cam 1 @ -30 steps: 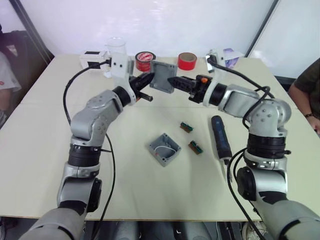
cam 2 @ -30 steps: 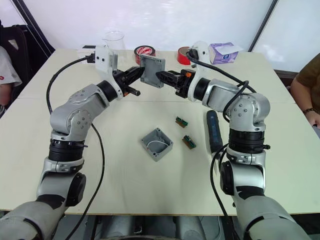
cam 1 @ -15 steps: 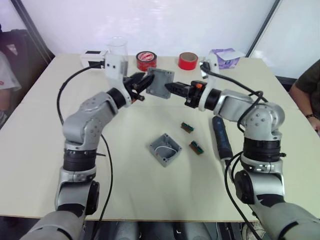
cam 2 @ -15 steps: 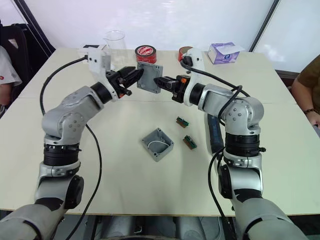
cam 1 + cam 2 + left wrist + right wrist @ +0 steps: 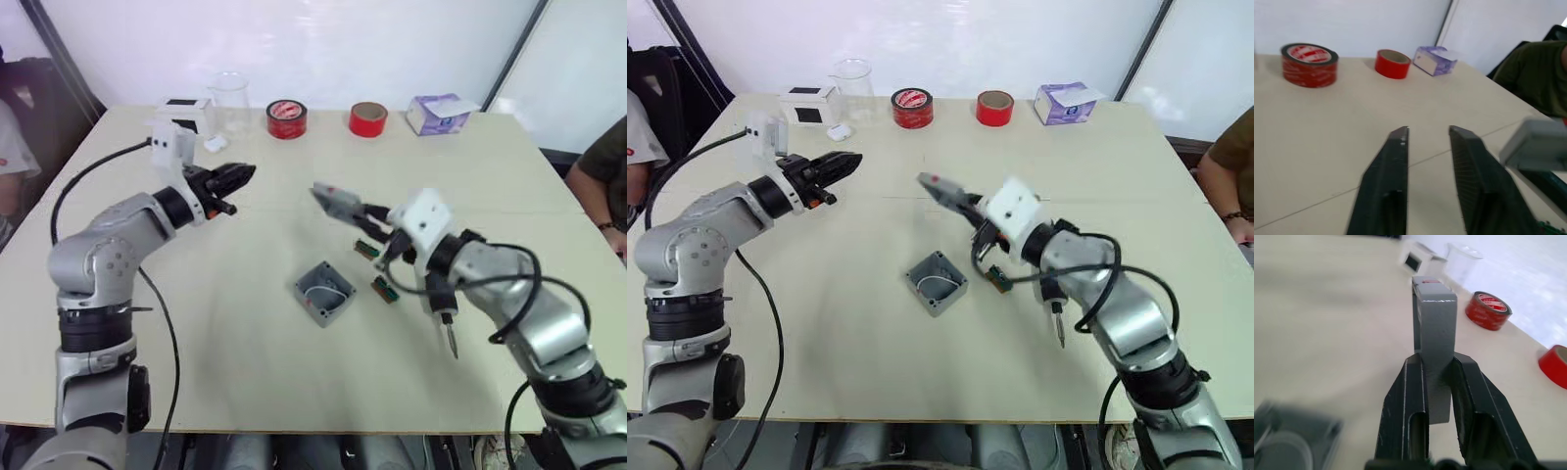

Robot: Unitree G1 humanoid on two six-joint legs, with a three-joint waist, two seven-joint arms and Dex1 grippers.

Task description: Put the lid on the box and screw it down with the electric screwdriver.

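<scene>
Your right gripper (image 5: 1437, 382) pinches the lid (image 5: 1434, 328) edge-on, above and beside the open box (image 5: 322, 292). Left gripper (image 5: 1427, 134) is spread, empty. Seating and screwing remain; the screwdriver (image 5: 446, 315) lies untouched.

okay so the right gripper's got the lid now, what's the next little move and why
Probably carry the lid, clamped edge-on in the right gripper, down over the open box and turn it flat. The box sits uncovered just below it, and the left gripper is open and apart.
</scene>
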